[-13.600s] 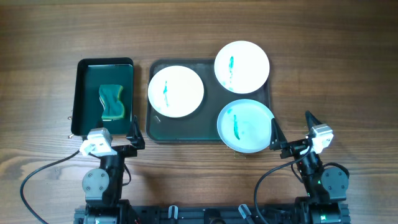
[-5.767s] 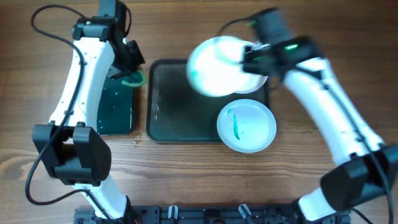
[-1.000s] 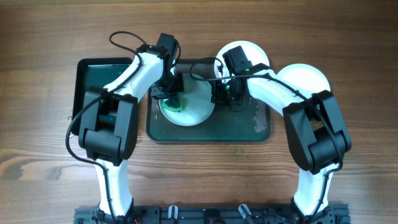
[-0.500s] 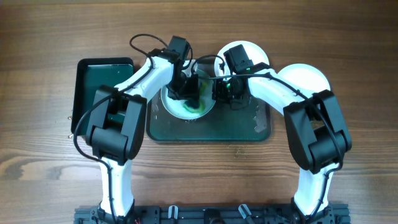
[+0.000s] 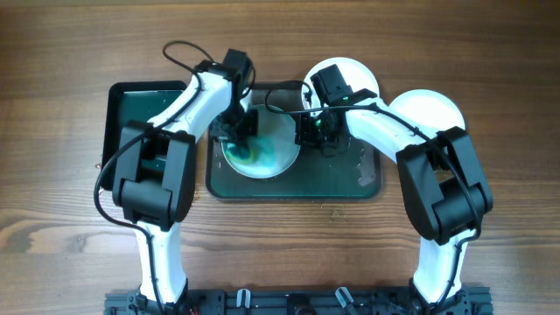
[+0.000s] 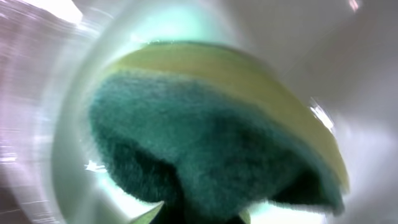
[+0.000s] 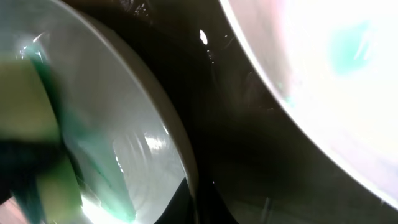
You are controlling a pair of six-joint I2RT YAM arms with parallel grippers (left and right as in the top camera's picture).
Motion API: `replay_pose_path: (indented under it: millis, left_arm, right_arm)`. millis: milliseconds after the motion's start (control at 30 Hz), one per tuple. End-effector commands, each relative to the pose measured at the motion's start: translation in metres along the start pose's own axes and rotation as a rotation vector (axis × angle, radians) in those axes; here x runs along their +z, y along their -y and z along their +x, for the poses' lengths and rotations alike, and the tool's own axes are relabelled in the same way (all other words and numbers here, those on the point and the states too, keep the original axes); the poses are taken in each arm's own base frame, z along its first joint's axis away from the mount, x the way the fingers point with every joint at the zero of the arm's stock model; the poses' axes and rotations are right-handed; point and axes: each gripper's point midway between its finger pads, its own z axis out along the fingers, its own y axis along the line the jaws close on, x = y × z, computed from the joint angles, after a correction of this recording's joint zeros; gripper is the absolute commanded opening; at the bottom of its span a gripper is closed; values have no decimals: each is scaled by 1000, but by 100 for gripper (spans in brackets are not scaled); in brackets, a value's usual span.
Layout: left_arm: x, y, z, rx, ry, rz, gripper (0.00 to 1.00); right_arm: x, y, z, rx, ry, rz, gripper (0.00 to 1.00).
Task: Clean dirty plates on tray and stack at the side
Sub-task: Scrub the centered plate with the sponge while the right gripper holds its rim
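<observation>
My left hand (image 5: 238, 131) is clamped on the sponge (image 6: 205, 137), pressed on the plate (image 5: 276, 157) in the tray (image 5: 350, 182); my right hand (image 5: 308, 131) pinches its rim. I should scrub flat across the teal smear (image 5: 251, 157) (firm anchor, light pressure) so it doesn't skid.

A white plate (image 7: 146, 118) is filling the left of the frame, its wet face showing teal streaks (image 7: 106, 180), and a blurred yellow-and-green sponge (image 7: 31, 118) is pressing on it at the far left edge. Beside its rim the dark tray (image 7: 236, 143) is glistening. A second white plate (image 7: 311, 93) is curving across the upper right, carrying a faint teal smudge (image 7: 348, 46).
</observation>
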Motion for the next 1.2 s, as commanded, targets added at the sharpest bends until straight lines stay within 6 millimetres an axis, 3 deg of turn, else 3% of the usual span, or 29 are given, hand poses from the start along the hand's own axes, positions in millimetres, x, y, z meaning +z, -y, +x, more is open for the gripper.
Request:
replay_pose_path:
  millis: [0, 167, 300, 367, 500, 633, 700, 767, 867, 967, 1067, 1167]
  left_arm:
    - [8, 72, 37, 233, -140, 448, 4]
    - [13, 72, 1, 244, 3, 419, 4]
    - [21, 35, -46, 46, 160, 170, 4]
    - [20, 1, -65, -123, 254, -14, 4]
    - [2, -64, -71, -321, 375, -375, 4]
    - [-8, -89, -55, -343, 351, -535, 4]
    - [-3, -87, -37, -327, 270, -541, 4]
    - [7, -71, -20, -251, 163, -474, 4]
    - [26, -18, 12, 4, -44, -205, 4]
    - [29, 29, 39, 211, -160, 53, 4]
    - [28, 48, 39, 271, -151, 146, 4]
    - [30, 56, 17, 297, -58, 163, 4]
  right_arm:
    - [4, 2, -3, 4, -1, 2, 4]
    - [4, 2, -3, 4, -2, 2, 4]
    - [4, 2, -3, 4, -2, 2, 4]
    - [4, 3, -3, 3, -1, 2, 4]
    - [4, 3, -3, 3, -1, 2, 4]
    - [4, 2, -3, 4, -1, 2, 4]
    - [4, 2, -3, 4, -1, 2, 4]
    - [4, 2, -3, 4, -1, 2, 4]
    - [4, 2, -3, 4, -1, 2, 4]
    - [4, 2, -3, 5, -2, 2, 4]
    - [4, 2, -3, 6, -1, 1, 4]
    - [4, 2, -3, 6, -2, 2, 4]
